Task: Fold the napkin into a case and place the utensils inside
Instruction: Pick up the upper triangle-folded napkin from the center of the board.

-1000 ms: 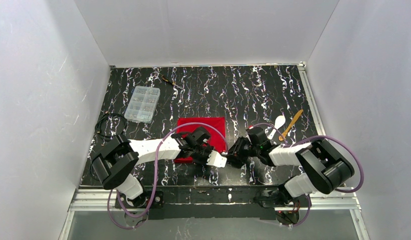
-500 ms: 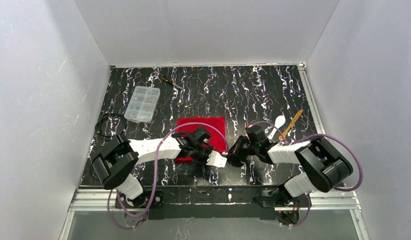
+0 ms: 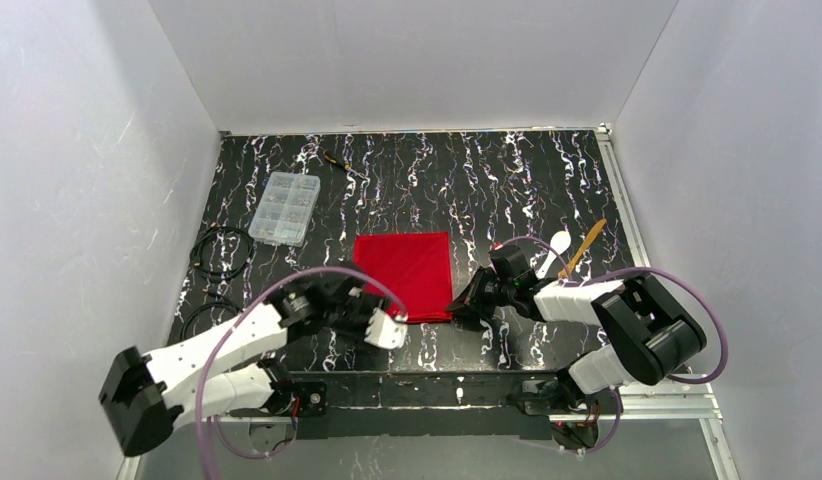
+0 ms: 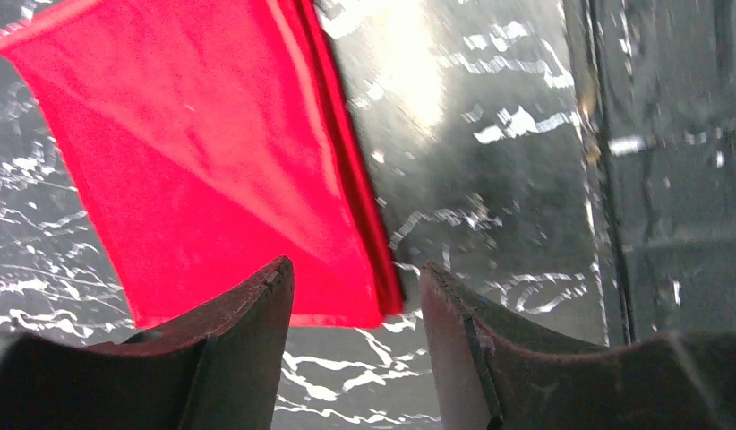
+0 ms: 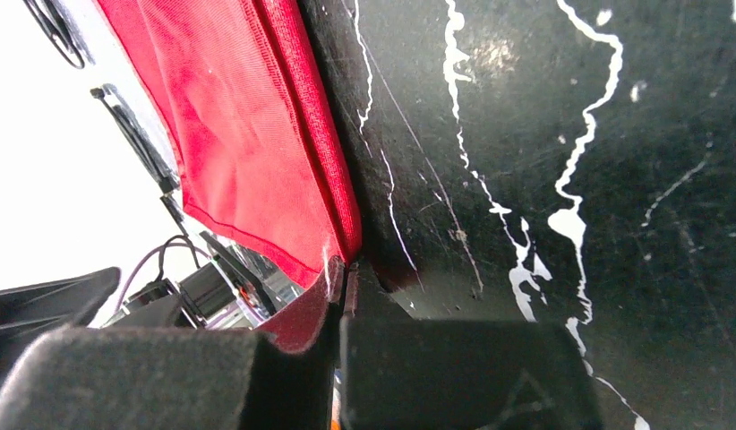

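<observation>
Top camera looks down from above and behind — both wrist cameras, close in, share the napkin [image 4: 212,161].

In the left wrist view the napkin [image 4: 212,161] runs off the top edge. In the right wrist view its corner seems to vanish between the right hand's [image 5: 344,279] closed fingers, and the upper left is washed out. From above, the yellow-gold utensil [image 3: 588,245] is too small to identify.

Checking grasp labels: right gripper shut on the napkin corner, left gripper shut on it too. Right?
Not quite: the left gripper is open, jaws apart and gripping nothing, as the left wrist view shows. The right gripper is shut on the napkin corner.
</observation>
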You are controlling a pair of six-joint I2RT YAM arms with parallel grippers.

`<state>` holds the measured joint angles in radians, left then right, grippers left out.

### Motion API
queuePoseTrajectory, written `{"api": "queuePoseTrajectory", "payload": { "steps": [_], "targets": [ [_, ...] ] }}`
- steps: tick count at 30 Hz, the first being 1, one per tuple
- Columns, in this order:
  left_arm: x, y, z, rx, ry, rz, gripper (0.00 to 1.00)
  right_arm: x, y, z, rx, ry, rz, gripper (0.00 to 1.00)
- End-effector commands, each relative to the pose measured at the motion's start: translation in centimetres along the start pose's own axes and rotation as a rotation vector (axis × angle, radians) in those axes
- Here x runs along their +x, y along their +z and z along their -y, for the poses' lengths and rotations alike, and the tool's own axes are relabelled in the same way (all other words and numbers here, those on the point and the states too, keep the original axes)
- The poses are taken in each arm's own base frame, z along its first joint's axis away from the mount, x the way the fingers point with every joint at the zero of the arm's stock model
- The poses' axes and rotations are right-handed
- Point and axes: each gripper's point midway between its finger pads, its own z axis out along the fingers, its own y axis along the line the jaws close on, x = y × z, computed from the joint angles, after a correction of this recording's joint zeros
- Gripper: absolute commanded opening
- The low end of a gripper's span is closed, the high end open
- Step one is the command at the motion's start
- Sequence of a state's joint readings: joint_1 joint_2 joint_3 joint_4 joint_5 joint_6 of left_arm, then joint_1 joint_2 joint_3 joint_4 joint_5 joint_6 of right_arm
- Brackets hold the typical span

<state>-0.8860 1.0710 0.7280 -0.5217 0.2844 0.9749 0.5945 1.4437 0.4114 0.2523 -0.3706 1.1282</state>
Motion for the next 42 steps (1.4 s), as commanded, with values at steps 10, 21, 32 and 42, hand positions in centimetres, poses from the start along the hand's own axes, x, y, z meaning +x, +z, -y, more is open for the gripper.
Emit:
{"api": "queuePoseTrajectory", "payload": {
  "steps": [10,21,32,42],
  "targets": [
    [9.0,2.1,3.2,-0.041,0.086,-0.194,0.53,-0.8,0.1,-1.3,-0.025,-0.022,-0.005,0.01],
    [7.0,0.7,3.1,-0.103,0.121,-0.076,0.5,-0.9,-0.1,-1.6,-0.037,-0.025,-0.005,0.01],
    [5.7,0.7,3.9,-0.032,0.037,-0.02,0.51,-0.7,-0.1,-1.6,-0.051,-0.022,-0.007,0.01],
    [7.6,2.2,3.2,-0.035,0.076,-0.079,0.52,-0.7,-0.4,-1.6,-0.056,-0.022,0.0,0.01]
  ]
}}
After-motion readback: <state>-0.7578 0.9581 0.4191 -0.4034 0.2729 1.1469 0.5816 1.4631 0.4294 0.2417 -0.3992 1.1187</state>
